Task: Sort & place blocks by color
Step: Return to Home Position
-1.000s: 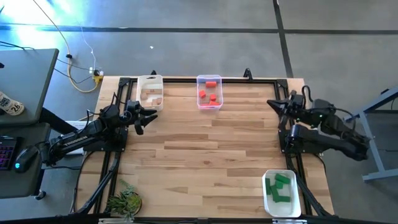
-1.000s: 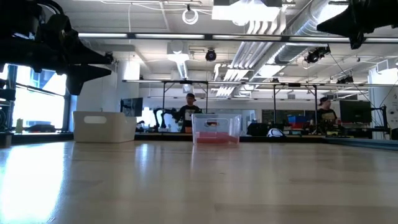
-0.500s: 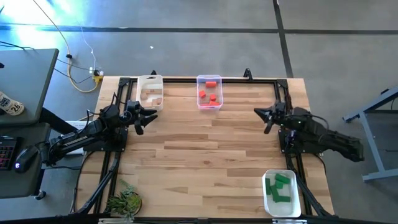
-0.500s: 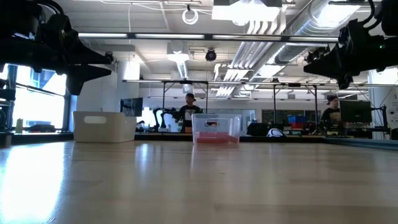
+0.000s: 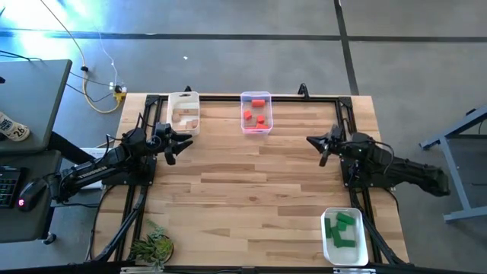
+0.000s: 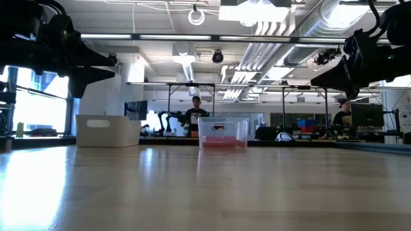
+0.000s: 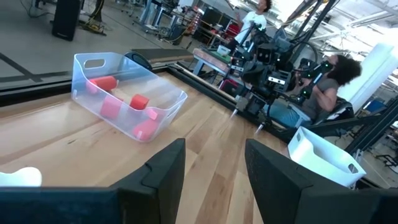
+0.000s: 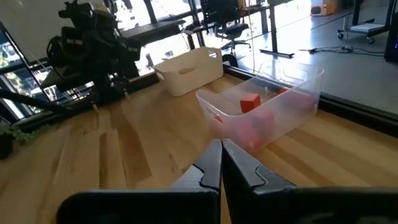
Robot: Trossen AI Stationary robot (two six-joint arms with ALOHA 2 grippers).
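Observation:
Every block I can see lies in a bin. Red blocks (image 5: 256, 116) are in the clear bin (image 5: 256, 97) at the far edge, and they also show in the wrist views (image 7: 118, 102) (image 8: 250, 103). Pale wood blocks (image 5: 188, 116) lie in the white bin (image 5: 184, 97) to its left. Green blocks (image 5: 342, 228) fill the white bin (image 5: 327, 251) at the near right corner. My left gripper (image 5: 185, 142) (image 7: 214, 149) hovers open near the wood bin. My right gripper (image 5: 310, 142) (image 8: 221, 146) is shut and empty above the table's right part, pointing toward the clear bin.
A small green plant (image 5: 152, 245) stands at the near left corner. Black frame rails (image 5: 346, 114) run along the table's edges. People stand in the room beyond the far edge (image 6: 194, 109). Bare wood (image 5: 251, 183) lies between the two arms.
My right gripper has swung from the table's right edge toward its middle, coming lower and turning until it points left. My left arm has kept still, and no block or bin has moved.

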